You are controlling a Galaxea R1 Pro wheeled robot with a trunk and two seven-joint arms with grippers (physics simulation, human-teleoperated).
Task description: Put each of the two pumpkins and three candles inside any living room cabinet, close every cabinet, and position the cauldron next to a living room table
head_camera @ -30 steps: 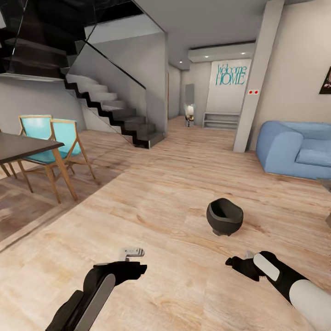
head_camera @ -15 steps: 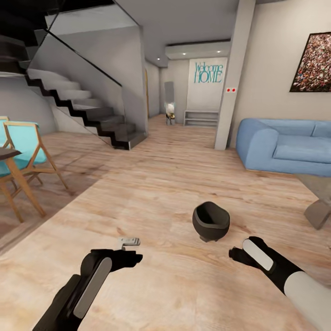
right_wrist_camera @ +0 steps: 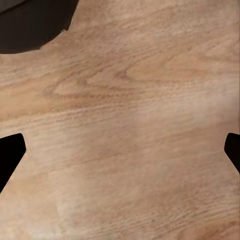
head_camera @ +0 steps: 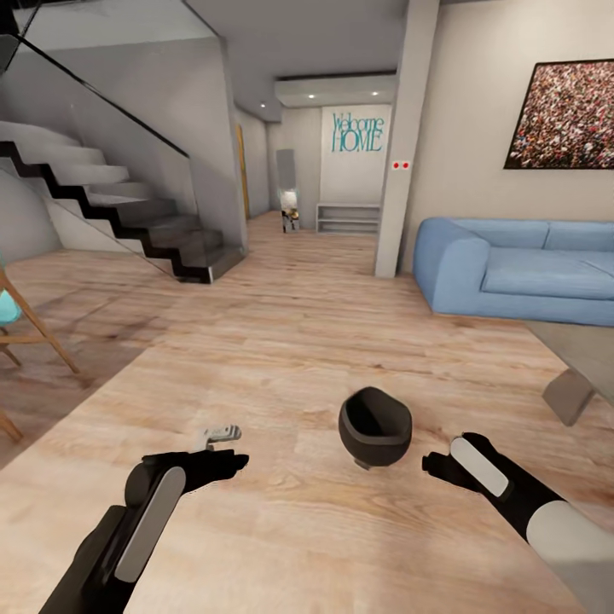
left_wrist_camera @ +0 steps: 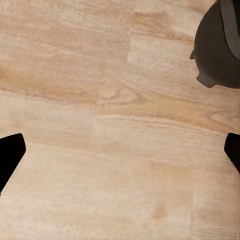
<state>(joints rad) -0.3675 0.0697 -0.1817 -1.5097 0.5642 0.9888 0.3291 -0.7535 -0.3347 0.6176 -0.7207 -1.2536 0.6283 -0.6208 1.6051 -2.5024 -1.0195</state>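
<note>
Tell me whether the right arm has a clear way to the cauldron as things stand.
Probably yes. The cauldron stands on bare floor just ahead and inward of the right gripper, nothing between them. The jaws are spread wide, holding nothing, though the wide pot may need a rim grasp.

Left arm: reaches forward low from the head view's lower left, black with a grey panel along the forearm; wrist roughly level
Left end effector (head_camera: pixel 223 448): fingers (left_wrist_camera: pixel 10 152) spread wide apart, nothing between them
Right arm: comes in from the lower right, white sleeve, black wrist with a pale panel
Right end effector (head_camera: pixel 433 467): fingertips (right_wrist_camera: pixel 11 150) wide apart, empty
</note>
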